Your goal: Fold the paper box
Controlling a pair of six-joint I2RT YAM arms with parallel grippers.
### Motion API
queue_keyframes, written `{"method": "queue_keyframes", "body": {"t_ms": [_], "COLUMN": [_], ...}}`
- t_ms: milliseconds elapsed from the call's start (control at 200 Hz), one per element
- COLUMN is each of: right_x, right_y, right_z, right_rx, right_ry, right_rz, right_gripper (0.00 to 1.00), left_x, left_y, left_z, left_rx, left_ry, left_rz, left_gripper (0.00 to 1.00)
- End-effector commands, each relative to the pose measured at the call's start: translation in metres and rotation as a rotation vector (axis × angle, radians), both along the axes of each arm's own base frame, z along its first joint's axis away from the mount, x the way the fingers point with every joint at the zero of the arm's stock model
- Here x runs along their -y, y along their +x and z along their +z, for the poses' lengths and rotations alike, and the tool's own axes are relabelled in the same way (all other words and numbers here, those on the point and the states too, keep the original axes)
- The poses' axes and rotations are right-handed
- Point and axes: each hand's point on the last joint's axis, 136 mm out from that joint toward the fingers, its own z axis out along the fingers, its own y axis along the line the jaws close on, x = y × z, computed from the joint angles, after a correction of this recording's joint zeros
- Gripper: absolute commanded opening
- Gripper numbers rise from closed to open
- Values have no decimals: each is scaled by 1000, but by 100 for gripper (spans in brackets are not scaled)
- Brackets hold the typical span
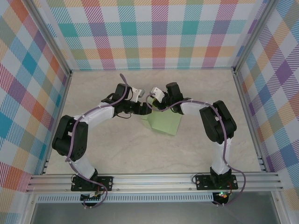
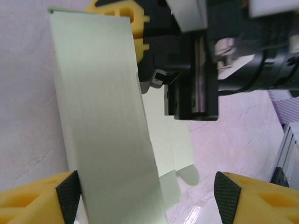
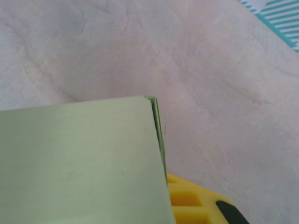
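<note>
The paper box (image 1: 164,124) is pale green card in the middle of the table, with one panel raised. In the left wrist view that panel (image 2: 103,121) stands upright between my left gripper's (image 2: 147,200) wide-open fingers, close beside the left pad (image 2: 68,193) and far from the right pad (image 2: 227,196). A flat flap (image 2: 180,154) lies on the table behind it. My right gripper (image 2: 122,11) is shut on the panel's far edge. In the right wrist view the card (image 3: 79,163) covers one finger of the right gripper (image 3: 174,198); the other yellow finger (image 3: 194,205) shows beside it.
Both arms meet over the table's middle, left gripper (image 1: 145,110) and right gripper (image 1: 153,103) nearly touching. Checked walls and aluminium posts enclose the pale marbled table (image 1: 117,154). A metal rail (image 1: 154,179) runs along the near edge.
</note>
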Motion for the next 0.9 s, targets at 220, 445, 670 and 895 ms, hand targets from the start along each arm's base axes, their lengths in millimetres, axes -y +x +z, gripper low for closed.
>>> {"method": "queue_keyframes", "body": {"t_ms": [220, 445, 670, 895], "right_x": [4, 1, 8, 23], "right_y": [8, 0, -1, -11], "right_z": [-6, -8, 1, -1], "right_rx": [64, 77, 16, -99], "right_ry": [35, 52, 83, 95], "right_rz": [-67, -35, -148, -261], "right_gripper": [4, 5, 5, 6], "left_x": [-40, -48, -25, -17], "left_y": [19, 40, 62, 76], "left_z": [38, -5, -13, -11], "left_rx": [87, 34, 39, 34], "left_ry": [-68, 25, 65, 59], "left_rz": [142, 220, 209, 209], "left_gripper": [77, 72, 71, 71]}}
